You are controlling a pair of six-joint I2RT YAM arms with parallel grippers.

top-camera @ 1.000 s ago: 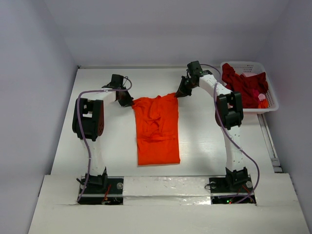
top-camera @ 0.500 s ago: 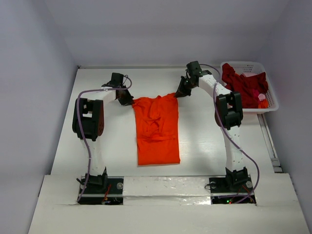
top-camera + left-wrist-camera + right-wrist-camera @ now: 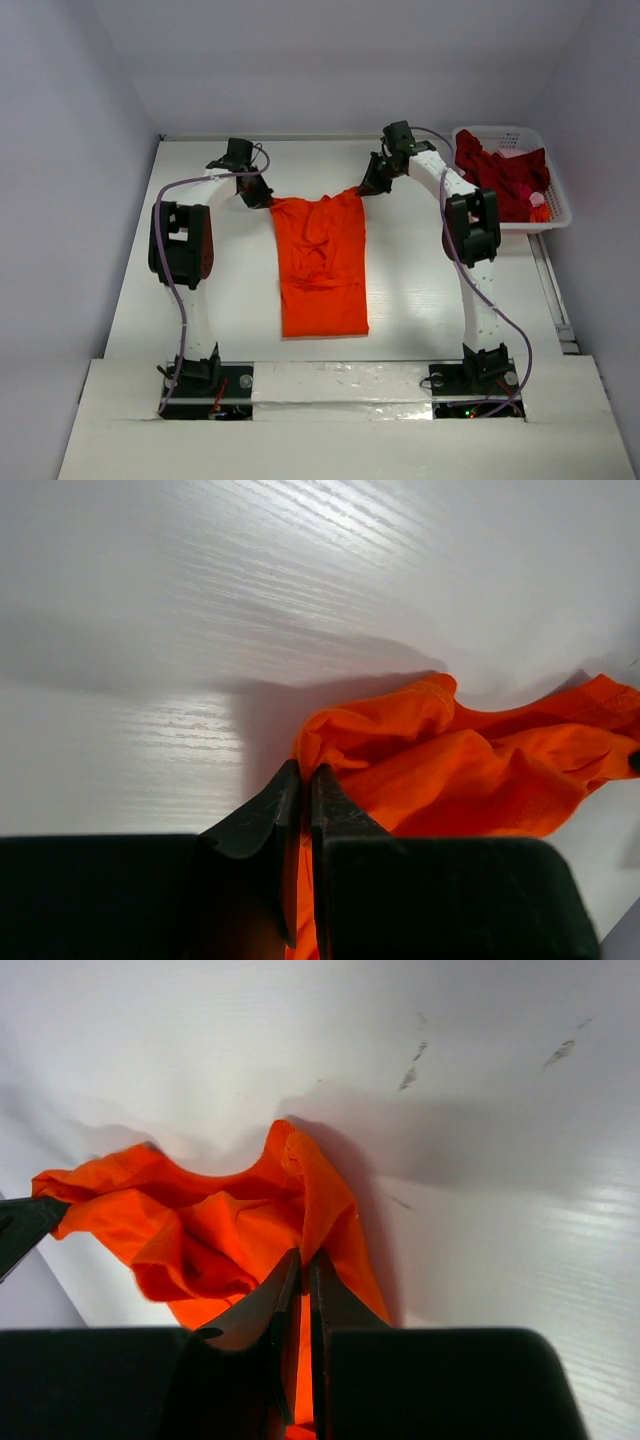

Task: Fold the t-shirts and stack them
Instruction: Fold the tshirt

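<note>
Two arms are reaching toward the far half of the table [image 3: 230,290] in the top external view. The left gripper [image 3: 262,197] and the right gripper [image 3: 368,187] are each pinching one far corner of the orange t-shirt [image 3: 322,270]. The shirt's far edge is sagging slightly between them. The rest of it is lying lengthwise down the middle of the table between the two arms, with its near hem toward the bases. The dark red t-shirt [image 3: 500,175] is sitting bunched inside the white lattice basket [image 3: 560,215] at the far right, well apart from the orange one.

From the left wrist, the left gripper [image 3: 305,772] is showing its jaws pressed nearly together, with a thin strip of orange cloth clamped between them. The orange t-shirt [image 3: 470,770] is bunching in folds off to the right of the fingers and casting a shadow on the white table [image 3: 200,600].

From the right wrist, the right gripper [image 3: 304,1256] is likewise closing tightly on a hemmed edge of the orange t-shirt [image 3: 210,1230]. The cloth is crumpling away to the left. A few dark scuff marks [image 3: 410,1078] are showing on the table [image 3: 520,1210] beyond it.
</note>
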